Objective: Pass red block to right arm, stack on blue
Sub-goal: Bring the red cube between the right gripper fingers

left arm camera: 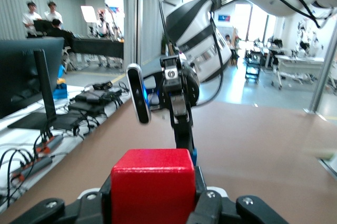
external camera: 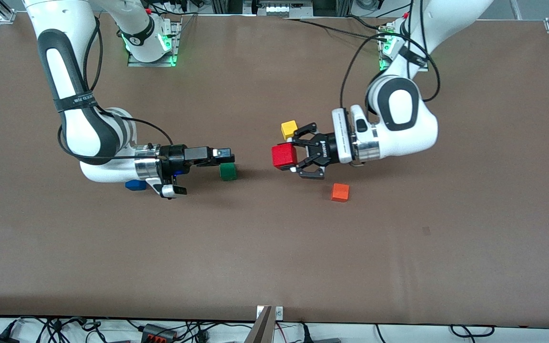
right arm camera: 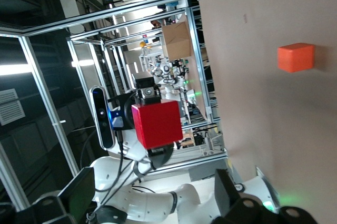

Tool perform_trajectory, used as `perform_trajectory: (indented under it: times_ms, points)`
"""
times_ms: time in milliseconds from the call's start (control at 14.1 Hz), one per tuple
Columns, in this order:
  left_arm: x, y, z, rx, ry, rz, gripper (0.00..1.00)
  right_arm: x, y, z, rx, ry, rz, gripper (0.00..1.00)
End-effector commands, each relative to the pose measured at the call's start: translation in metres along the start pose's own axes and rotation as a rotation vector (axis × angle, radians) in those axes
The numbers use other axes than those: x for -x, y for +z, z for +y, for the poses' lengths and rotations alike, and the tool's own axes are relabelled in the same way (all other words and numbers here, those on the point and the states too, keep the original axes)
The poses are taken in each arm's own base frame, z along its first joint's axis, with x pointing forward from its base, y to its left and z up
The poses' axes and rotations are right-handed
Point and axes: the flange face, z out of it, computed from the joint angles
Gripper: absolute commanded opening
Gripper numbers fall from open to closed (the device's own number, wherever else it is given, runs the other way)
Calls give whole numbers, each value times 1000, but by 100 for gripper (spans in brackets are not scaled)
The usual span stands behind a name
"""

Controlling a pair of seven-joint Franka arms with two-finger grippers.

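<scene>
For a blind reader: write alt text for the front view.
The left gripper holds the red block above the brown table, facing the open right gripper. A green cube, yellow cube, orange cube and blue cube sit around them.

Between our right gripper (external camera: 208, 174) and the red block (external camera: 284, 156) in our left gripper (external camera: 298, 153) we see bare worktop (external camera: 255, 228). The green cube (external camera: 228, 171) sits just beside the right fingers. The yellow cube (external camera: 289, 129) and orange cube (external camera: 340, 192) flank the left gripper.
</scene>
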Motion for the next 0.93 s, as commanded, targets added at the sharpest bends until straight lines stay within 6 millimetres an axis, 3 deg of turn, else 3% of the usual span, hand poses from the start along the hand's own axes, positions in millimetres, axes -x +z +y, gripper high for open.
perform_trajectory:
  times_ms: [0, 285, 712, 854]
  points:
    - [11, 34, 4, -52, 8, 82, 7, 1, 20, 16, -37, 5, -37, 100]
    - [23, 69, 27, -126, -2, 155, 7, 1, 14, 26, -85, -24, -86, 100]
    - [22, 70, 27, -129, -2, 155, 7, 2, 18, 29, -96, -18, -106, 100]
    - [22, 70, 27, -129, -2, 155, 7, -4, 20, 20, -97, -41, -111, 97]
